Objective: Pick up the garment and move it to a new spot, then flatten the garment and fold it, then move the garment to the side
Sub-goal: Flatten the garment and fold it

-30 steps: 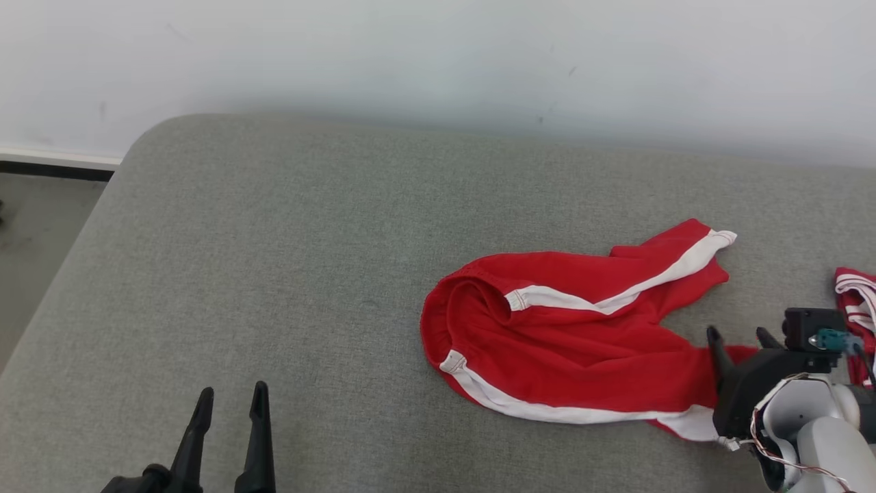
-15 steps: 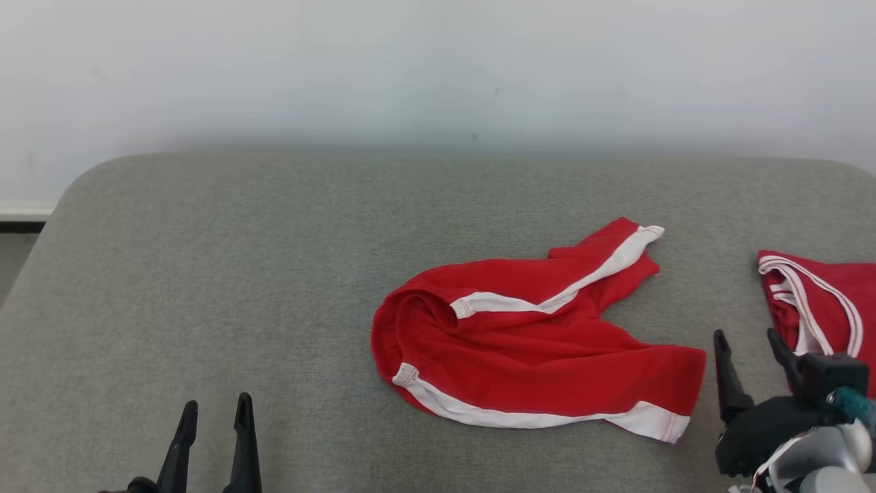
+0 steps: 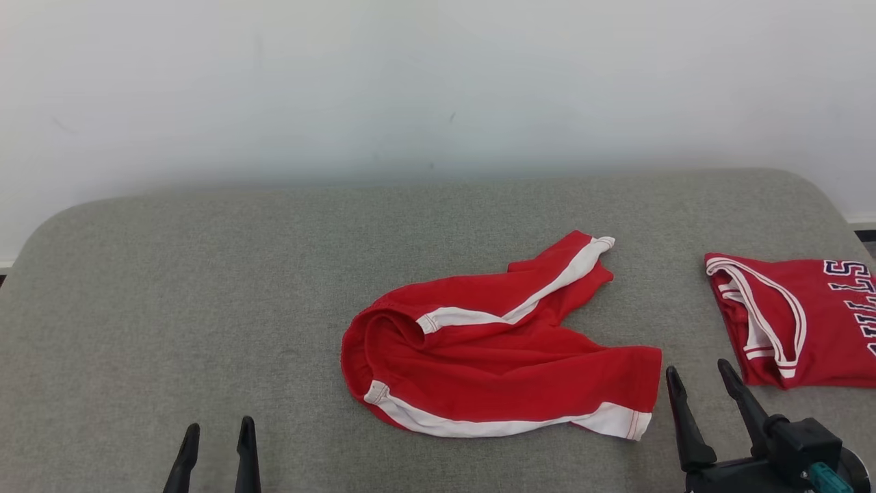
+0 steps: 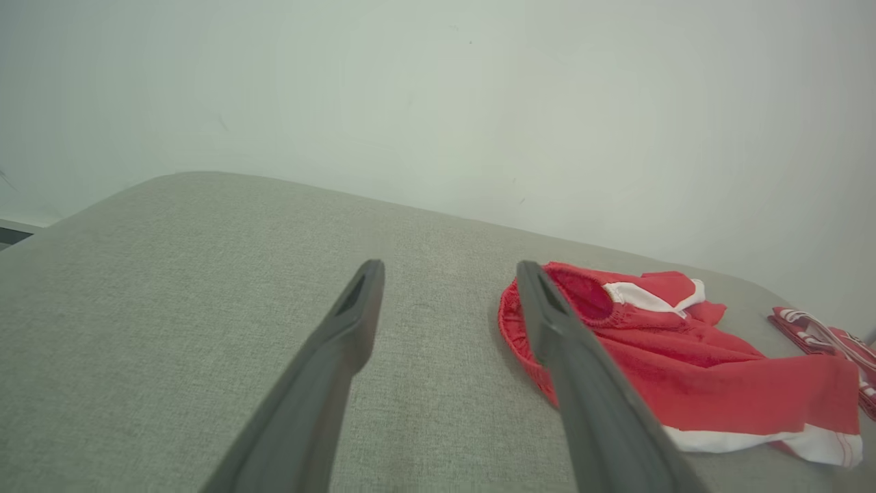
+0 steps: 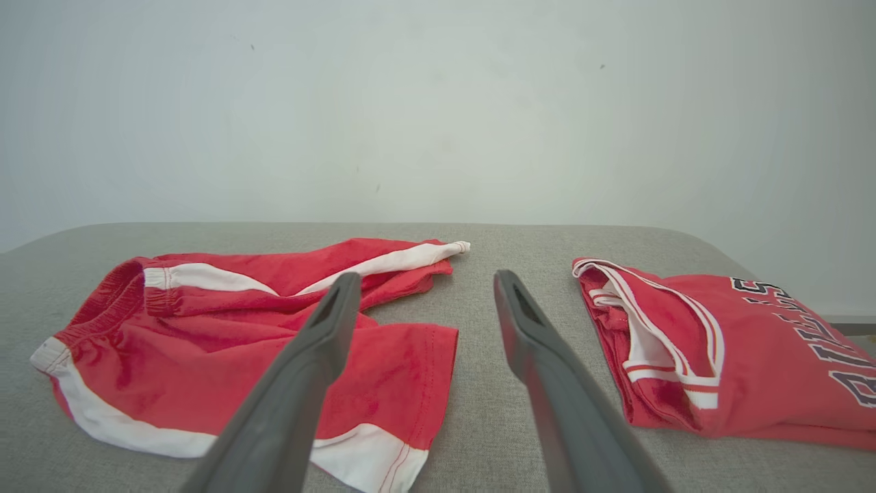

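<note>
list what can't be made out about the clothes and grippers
Jersey: its lettering runs off the right edge in head and right wrist views.
Red shorts: its own folds hide part of the far leg, head view; the left gripper's finger covers part of the waistband, left wrist view.
Right gripper: body cut off by the head view's bottom edge.

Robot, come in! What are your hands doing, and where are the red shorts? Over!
Left gripper open, empty. Right gripper open, empty, beside shorts. Shorts crumpled on cushion, unheld. Folded jersey apart, not blocking.
</note>
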Robot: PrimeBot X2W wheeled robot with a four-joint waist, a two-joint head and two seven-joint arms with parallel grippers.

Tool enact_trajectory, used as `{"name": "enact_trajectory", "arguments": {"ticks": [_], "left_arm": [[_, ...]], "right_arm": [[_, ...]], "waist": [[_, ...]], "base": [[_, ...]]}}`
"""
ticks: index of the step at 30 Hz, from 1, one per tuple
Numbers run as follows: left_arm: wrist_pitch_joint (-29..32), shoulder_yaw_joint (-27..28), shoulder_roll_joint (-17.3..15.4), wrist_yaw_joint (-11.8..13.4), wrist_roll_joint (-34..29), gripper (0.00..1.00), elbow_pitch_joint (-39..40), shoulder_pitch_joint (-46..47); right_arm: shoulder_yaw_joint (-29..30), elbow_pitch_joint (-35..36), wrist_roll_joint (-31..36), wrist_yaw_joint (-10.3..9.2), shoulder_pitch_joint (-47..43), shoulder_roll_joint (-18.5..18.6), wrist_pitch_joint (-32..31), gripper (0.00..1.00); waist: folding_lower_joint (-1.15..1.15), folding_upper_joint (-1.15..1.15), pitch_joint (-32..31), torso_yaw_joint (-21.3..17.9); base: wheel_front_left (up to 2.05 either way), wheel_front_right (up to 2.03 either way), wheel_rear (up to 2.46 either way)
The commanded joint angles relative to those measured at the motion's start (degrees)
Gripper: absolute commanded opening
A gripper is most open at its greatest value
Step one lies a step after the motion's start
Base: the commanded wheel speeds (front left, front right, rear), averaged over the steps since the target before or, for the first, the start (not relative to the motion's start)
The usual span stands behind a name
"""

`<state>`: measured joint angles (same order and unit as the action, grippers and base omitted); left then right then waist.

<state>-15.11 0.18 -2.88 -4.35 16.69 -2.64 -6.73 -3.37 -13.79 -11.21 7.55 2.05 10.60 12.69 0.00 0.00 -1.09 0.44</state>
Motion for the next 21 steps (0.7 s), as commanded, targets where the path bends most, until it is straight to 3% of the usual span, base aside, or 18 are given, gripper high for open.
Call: {"name": "enact_trajectory", "arguments": {"ticks": [1, 21], "left_arm": [[0.0, 0.2, 0.0, 0.1, -0.8, 1.0, -0.3, -1.1], [0.0, 0.6, 0.0, -1.1, -2.3, 1.0, -2.5, -1.6]], "right_arm": [[-0.6, 0.2, -0.6, -0.14, -0.9, 0.5, 0.8, 1.0], [-2.7, -1.7, -1.8, -0.14, -2.1, 0.5, 2.0, 1.0]], "waist": [[0.0, 0.0, -0.8, -0.7], [0.0, 0.0, -1.7, -3.2]], "base": [[0.0, 0.0, 0.0], [0.0, 0.0, 0.0]]}}
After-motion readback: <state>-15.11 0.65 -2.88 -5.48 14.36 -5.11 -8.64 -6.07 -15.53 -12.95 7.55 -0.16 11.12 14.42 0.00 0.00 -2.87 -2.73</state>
